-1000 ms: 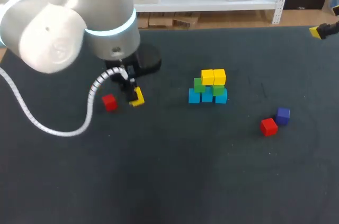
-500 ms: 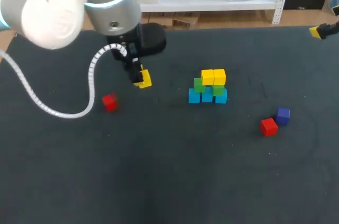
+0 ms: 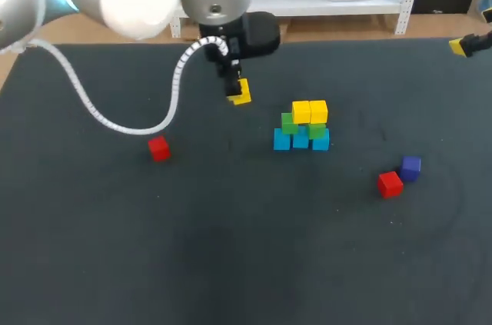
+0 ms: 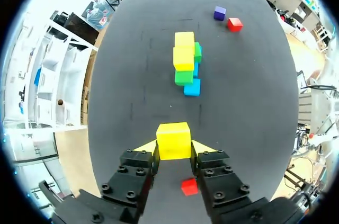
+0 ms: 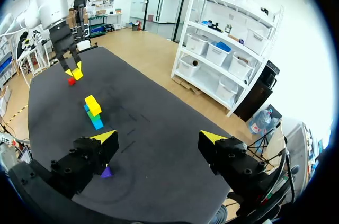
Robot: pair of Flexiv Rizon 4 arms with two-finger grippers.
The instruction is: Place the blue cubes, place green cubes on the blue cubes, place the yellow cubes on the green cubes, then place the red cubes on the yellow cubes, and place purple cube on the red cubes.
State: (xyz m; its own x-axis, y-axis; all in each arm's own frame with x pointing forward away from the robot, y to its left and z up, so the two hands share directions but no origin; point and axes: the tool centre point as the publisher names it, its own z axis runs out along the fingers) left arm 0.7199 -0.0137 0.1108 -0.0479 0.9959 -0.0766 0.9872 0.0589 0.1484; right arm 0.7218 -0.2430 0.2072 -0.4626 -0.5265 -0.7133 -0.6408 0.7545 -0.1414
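Left claw (image 4: 173,147) clamped on one yellow cube (image 4: 173,140). Straight ahead of it, nothing between, the stack (image 3: 301,127): three blue cubes (image 3: 282,140), two green cubes (image 3: 289,122), two yellow cubes (image 3: 310,111) on top. One red cube (image 4: 189,186) shows under the claw; another red cube (image 3: 390,184) and one purple cube (image 3: 410,167) lie beyond the stack. Right claw (image 5: 159,138) spread wide, holding nothing

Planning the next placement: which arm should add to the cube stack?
Left. The left gripper is shut on a yellow cube near the stack; the right gripper is open, empty and far from it.
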